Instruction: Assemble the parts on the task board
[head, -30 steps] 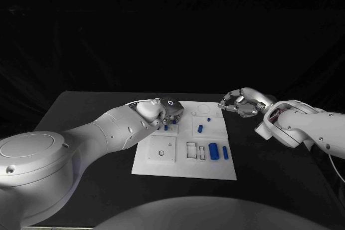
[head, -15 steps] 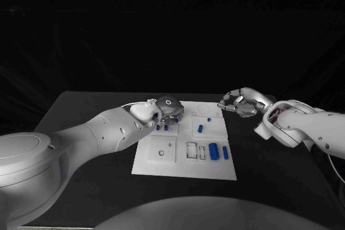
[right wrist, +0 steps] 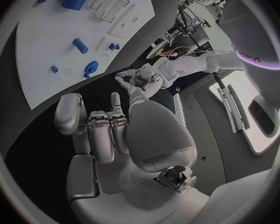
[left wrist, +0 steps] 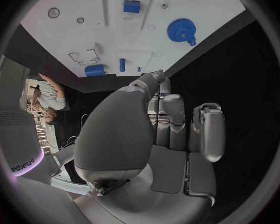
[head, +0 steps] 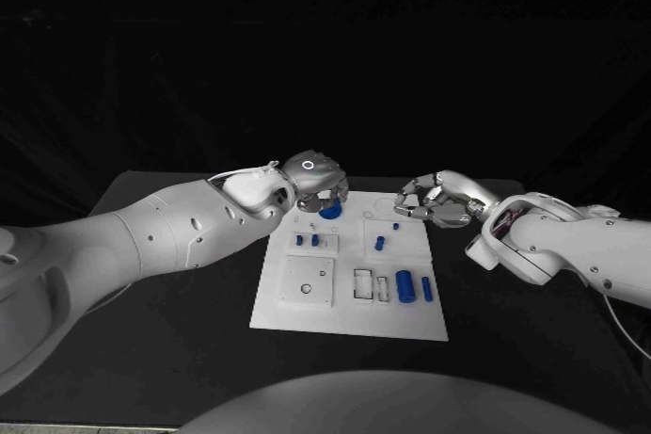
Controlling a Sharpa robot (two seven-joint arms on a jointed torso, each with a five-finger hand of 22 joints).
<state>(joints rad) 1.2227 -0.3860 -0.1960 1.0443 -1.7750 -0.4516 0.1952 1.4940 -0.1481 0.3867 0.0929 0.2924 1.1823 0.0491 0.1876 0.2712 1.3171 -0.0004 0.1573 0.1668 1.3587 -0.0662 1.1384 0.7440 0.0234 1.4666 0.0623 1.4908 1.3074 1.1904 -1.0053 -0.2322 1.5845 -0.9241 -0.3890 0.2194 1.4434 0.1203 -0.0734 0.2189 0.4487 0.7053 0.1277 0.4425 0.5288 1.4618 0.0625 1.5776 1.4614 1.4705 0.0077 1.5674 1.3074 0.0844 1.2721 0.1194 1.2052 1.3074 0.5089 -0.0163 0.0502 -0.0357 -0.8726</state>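
Now we have our left hand (head: 315,180) lifting a small blue piece at the task board's (head: 350,316) far edge, upper middle of the frame, above the blue gear (head: 331,210). Our left wrist view shows the fingers (left wrist: 172,122) curled and holding the piece, the gear (left wrist: 179,30) lying flat beyond the fingertips, hub up. Our right hand (head: 432,199) waits off the board's far right corner, fingers curled in, empty. Left is nearer. Blue pegs (head: 403,286) lie lengthwise lower right on the black desk's (head: 177,359) board.
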